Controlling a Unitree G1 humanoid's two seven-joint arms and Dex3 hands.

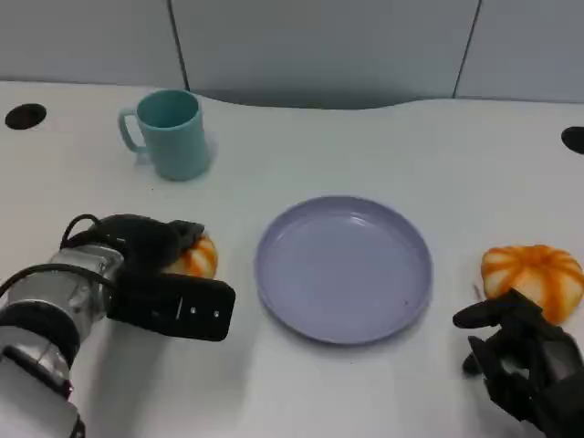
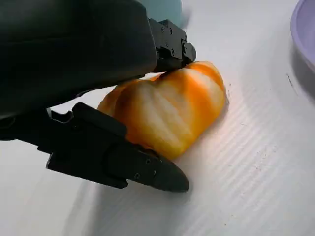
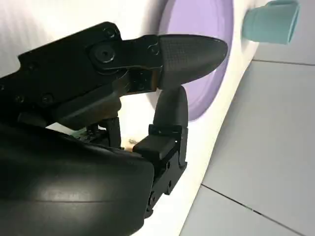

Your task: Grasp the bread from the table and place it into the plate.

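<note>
My left hand (image 1: 151, 274) is wrapped around the bread (image 2: 170, 113), fingers (image 2: 142, 169) on both sides, though it sits on the table left of the purple plate (image 1: 343, 267). It looks light, squishy and glossy, so gripping its ridged sides gently seems best. My right hand (image 1: 520, 360) looks half-curled and empty, I think.

My left forearm (image 1: 46, 315) is silver metal, ringed with a black band, and thin black cables loop along it near the wrist. My left hand (image 1: 160, 278) is matte black: a rounded shell, flat blocky fingers (image 2: 118, 160) set with small screws. My right hand (image 1: 520, 360) is the same black, its fingertips (image 3: 189, 51) rounded and finely textured
</note>
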